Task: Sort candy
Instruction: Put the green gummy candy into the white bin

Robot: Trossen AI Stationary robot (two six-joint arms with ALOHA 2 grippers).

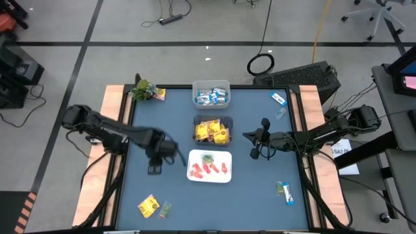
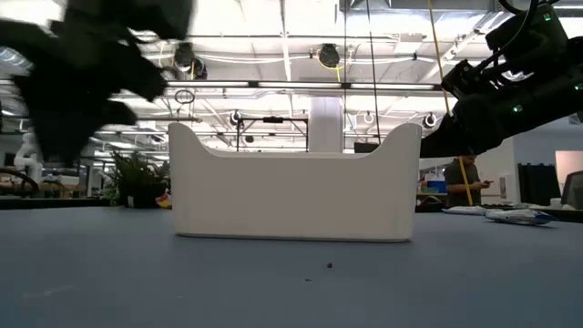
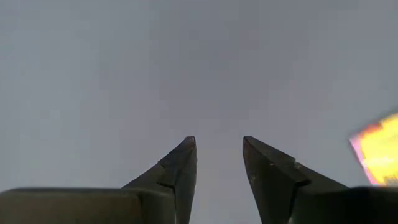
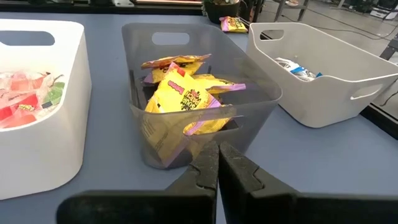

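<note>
Three bins stand in a row down the table's middle: a white one [image 1: 211,94] with blue-and-white bars, a clear one [image 1: 212,130] with yellow packets [image 4: 180,93], and a white one [image 1: 209,166] with red and green pieces. Loose candy lies about: a yellow packet [image 1: 148,206] and a green piece [image 1: 166,208] near the front left, and blue bars [image 1: 278,98] [image 1: 285,192] on the right. My left gripper [image 3: 219,146] points down over bare table, left of the nearest bin, open with nothing between its fingers. My right gripper [image 4: 217,150] is shut and empty just right of the clear bin.
A green leafy plant-like object [image 1: 143,90] sits at the far left corner with a yellow packet [image 1: 158,94] beside it. A small clear wrapper [image 1: 279,114] lies at the far right. Wooden rails [image 1: 114,117] run along both sides of the blue table.
</note>
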